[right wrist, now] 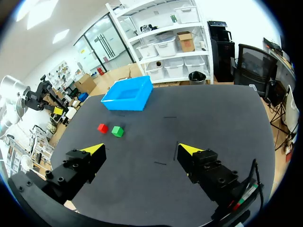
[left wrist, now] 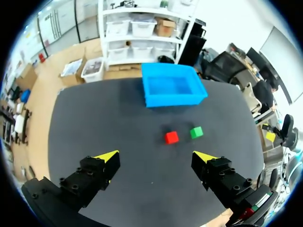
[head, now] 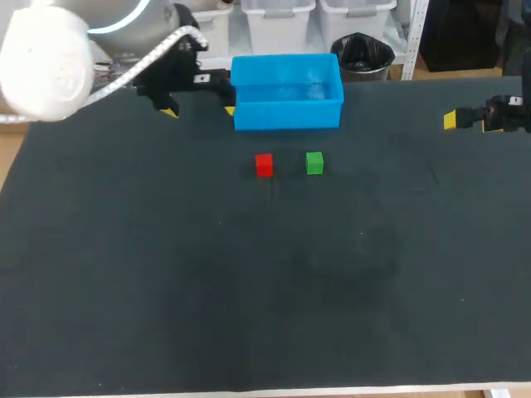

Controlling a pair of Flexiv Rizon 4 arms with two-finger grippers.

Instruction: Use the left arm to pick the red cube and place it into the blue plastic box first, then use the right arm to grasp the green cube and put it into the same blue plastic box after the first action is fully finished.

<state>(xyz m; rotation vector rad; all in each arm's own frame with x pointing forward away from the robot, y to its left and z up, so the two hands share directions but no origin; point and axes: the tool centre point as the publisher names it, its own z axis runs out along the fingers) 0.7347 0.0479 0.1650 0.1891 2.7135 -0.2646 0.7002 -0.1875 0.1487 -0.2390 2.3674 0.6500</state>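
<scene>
The red cube point(head: 264, 164) and the green cube point(head: 314, 162) sit side by side on the dark table, just in front of the blue plastic box point(head: 287, 92). The box stands at the table's far edge with nothing inside. My left gripper point(head: 199, 110) hangs open beside the box's left end; in its wrist view the left gripper point(left wrist: 157, 156) has the red cube point(left wrist: 171, 137) and green cube point(left wrist: 196, 132) ahead of it. My right gripper point(head: 452, 121) is at the far right, open; from the right gripper point(right wrist: 141, 149) the cubes point(right wrist: 102, 127) point(right wrist: 117, 131) lie well ahead, before the box point(right wrist: 128, 95).
The dark table mat point(head: 249, 282) stretches wide in front of the cubes, with nothing else standing on it. Its front edge point(head: 332, 390) shows as a pale strip.
</scene>
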